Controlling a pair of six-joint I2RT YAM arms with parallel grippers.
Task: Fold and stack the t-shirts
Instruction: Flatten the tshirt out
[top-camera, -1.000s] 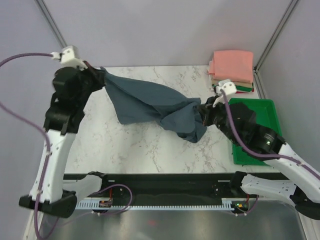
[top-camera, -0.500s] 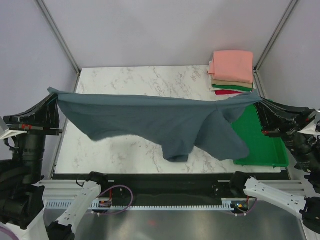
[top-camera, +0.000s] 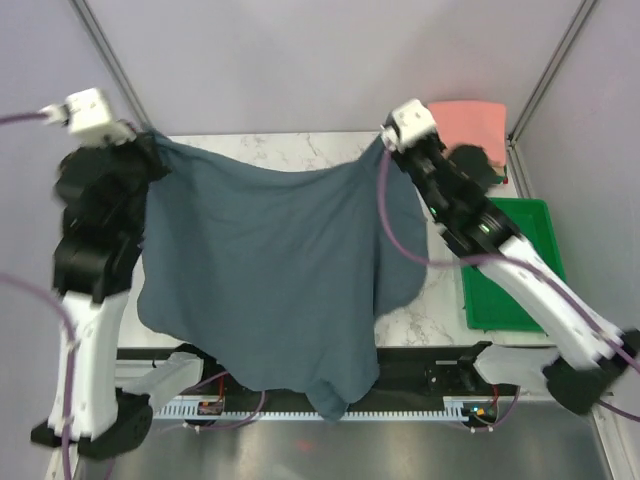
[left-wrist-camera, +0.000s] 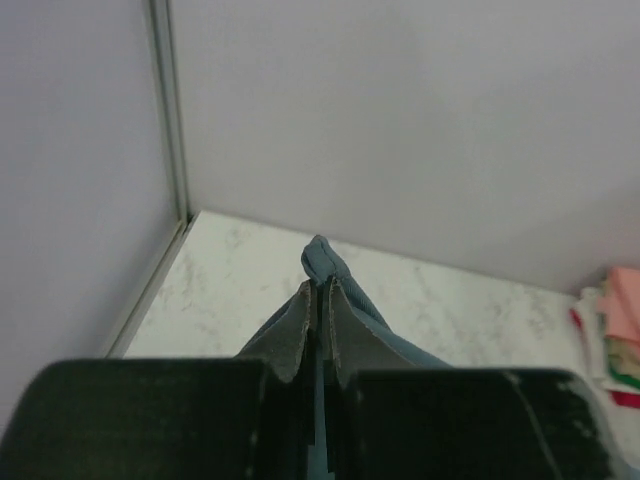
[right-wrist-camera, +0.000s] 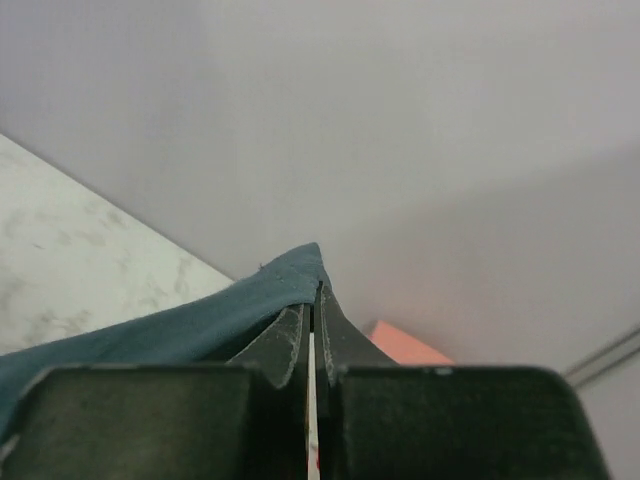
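Note:
The slate blue-grey t-shirt (top-camera: 260, 270) hangs spread between both arms, held high over the table, its lower edge drooping past the table's near edge. My left gripper (top-camera: 152, 140) is shut on its far left corner; the cloth (left-wrist-camera: 322, 258) pokes out between the closed fingers (left-wrist-camera: 320, 290). My right gripper (top-camera: 384, 146) is shut on the far right corner (right-wrist-camera: 270, 285), fingers (right-wrist-camera: 314, 300) pressed together. A stack of folded tees with the salmon-pink one (top-camera: 470, 122) on top sits at the far right corner, partly hidden by the right arm.
A green plastic tray (top-camera: 520, 262) lies at the right edge of the marble table (top-camera: 300, 148). Grey walls and metal frame posts close in the back and sides. A black rail with the arm bases runs along the near edge.
Both arms have swung from low and wide up toward the far edge of the table. The shirt went from bunched to stretched sideways to hanging open like a sheet.

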